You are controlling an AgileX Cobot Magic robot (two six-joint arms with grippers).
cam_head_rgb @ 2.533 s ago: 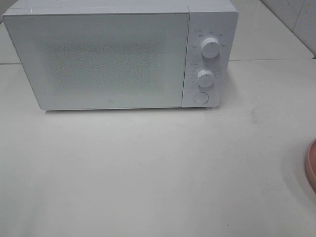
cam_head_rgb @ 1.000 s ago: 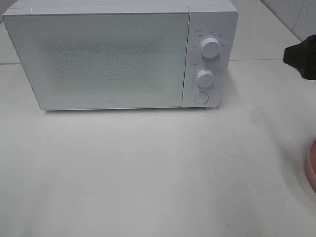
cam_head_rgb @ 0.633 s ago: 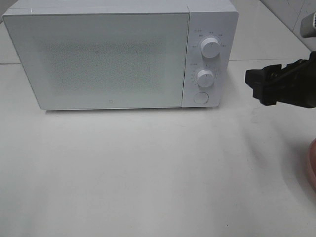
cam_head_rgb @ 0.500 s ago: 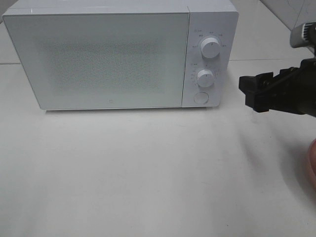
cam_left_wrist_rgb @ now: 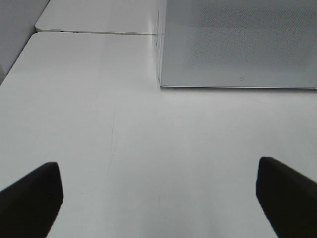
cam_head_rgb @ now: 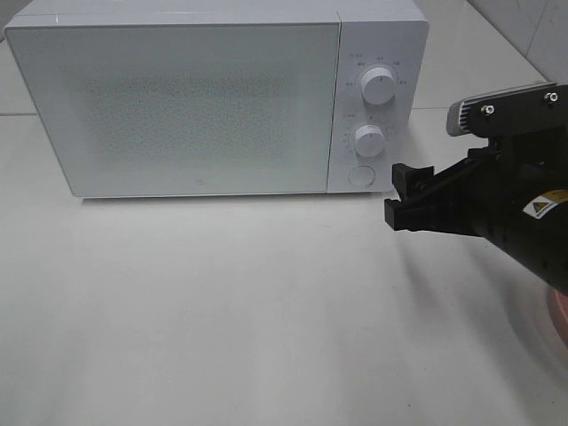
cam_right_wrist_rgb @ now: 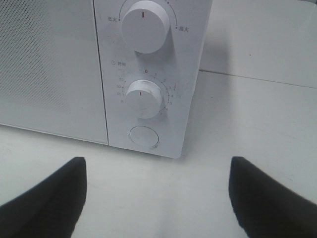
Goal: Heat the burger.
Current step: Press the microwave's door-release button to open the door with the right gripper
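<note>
A white box-shaped microwave oven point(cam_head_rgb: 195, 106) stands along the back edge of the pale, glossy worktop point(cam_head_rgb: 222, 311), its long side parallel to that edge and its speckled glass door point(cam_head_rgb: 177, 111) closed. The burger shows in none of the views, so I cannot tell where it lies; it is not on the worktop in front of the oven.

The black right gripper point(cam_head_rgb: 401, 195) hangs just off the oven's front right corner with its jaws spread and nothing between them. In the right wrist view the round white push button point(cam_right_wrist_rgb: 143, 137) at the foot of the control panel point(cam_head_rgb: 373, 98) lies straight ahead, roughly centred between the two fingertips, near but not touching.

The black left gripper point(cam_left_wrist_rgb: 158, 198) is also spread wide and empty, facing the door's lower left corner from well apart.

Judging by this, opening the door comes first. The right arm is plainly the nearer to the button, and needs only a short push forward.
</note>
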